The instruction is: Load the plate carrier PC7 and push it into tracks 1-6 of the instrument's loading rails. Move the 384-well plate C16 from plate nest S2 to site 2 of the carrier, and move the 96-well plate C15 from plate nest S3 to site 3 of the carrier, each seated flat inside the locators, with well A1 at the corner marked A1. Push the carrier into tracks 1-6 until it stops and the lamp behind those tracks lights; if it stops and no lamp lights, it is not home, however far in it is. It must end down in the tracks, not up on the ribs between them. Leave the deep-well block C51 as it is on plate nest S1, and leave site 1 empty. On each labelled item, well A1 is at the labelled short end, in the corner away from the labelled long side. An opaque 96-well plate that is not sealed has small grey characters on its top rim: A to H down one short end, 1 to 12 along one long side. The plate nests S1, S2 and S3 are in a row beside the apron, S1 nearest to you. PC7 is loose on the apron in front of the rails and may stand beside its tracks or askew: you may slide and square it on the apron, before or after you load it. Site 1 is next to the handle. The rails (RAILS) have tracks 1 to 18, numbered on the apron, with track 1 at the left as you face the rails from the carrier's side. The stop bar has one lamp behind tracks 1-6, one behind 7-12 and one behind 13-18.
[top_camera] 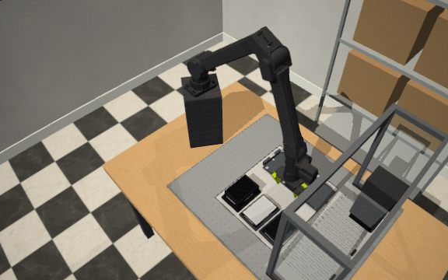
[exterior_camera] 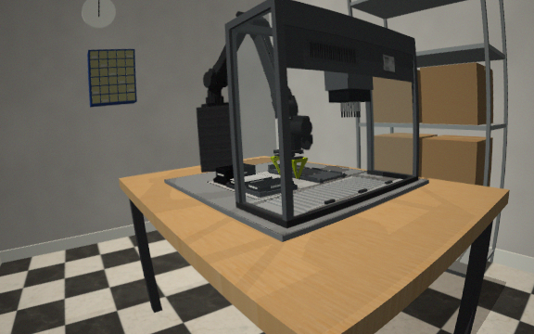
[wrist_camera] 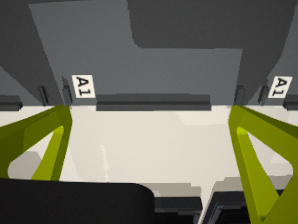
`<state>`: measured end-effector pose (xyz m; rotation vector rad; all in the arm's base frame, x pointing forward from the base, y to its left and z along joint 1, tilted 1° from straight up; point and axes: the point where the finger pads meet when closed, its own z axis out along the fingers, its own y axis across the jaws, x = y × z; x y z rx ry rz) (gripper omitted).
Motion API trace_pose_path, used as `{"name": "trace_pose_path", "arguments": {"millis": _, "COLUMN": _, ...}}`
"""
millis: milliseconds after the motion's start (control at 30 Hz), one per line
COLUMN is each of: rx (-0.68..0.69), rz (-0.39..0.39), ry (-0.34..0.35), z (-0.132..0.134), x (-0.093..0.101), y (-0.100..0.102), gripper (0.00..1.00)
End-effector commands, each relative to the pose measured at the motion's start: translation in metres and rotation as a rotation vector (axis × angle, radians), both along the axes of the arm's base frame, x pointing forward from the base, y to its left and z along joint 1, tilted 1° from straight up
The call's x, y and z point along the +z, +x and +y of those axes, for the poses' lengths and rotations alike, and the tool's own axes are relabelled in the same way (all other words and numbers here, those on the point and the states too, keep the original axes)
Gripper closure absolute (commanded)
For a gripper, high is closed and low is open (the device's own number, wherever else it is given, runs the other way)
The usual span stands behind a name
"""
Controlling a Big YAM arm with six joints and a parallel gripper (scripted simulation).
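My gripper [top_camera: 289, 182] is open and empty, low over the edge of the dark grey carrier PC7 [top_camera: 284, 164] on the apron. In the wrist view its green fingers straddle the white apron strip beside the carrier [wrist_camera: 153, 36], where two A1 corner marks [wrist_camera: 83, 86] show. The tall black deep-well block C51 [top_camera: 241, 190], the white 384-well plate C16 [top_camera: 260, 210] and the black 96-well plate C15 [top_camera: 272, 229] sit in a row on their nests. C15 is partly hidden by a frame post.
The instrument's grey frame [top_camera: 348, 187] stands over the ribbed rails [top_camera: 325, 233], with a dark pipetting head [top_camera: 379, 198] hanging inside. In the exterior view the gripper [exterior_camera: 289, 167] shows behind a frame post. The arm's black base block [top_camera: 204, 113] stands at the table's far side.
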<state>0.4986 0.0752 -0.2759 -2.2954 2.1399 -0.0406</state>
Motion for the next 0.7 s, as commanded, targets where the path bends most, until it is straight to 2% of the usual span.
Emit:
{"name": "trace_pose_path", "arguments": {"millis": 0, "rx": 0.014, "rz": -0.009, "ry": 0.016, "z": 0.0203, "x": -0.0030, "y": 0.0079, "gripper": 0.00}}
{"name": "trace_pose_path", "arguments": {"millis": 667, "rx": 0.017, "rz": -0.007, "ry": 0.016, "z": 0.0262, "x": -0.0034, "y": 0.0064, "gripper": 0.00}}
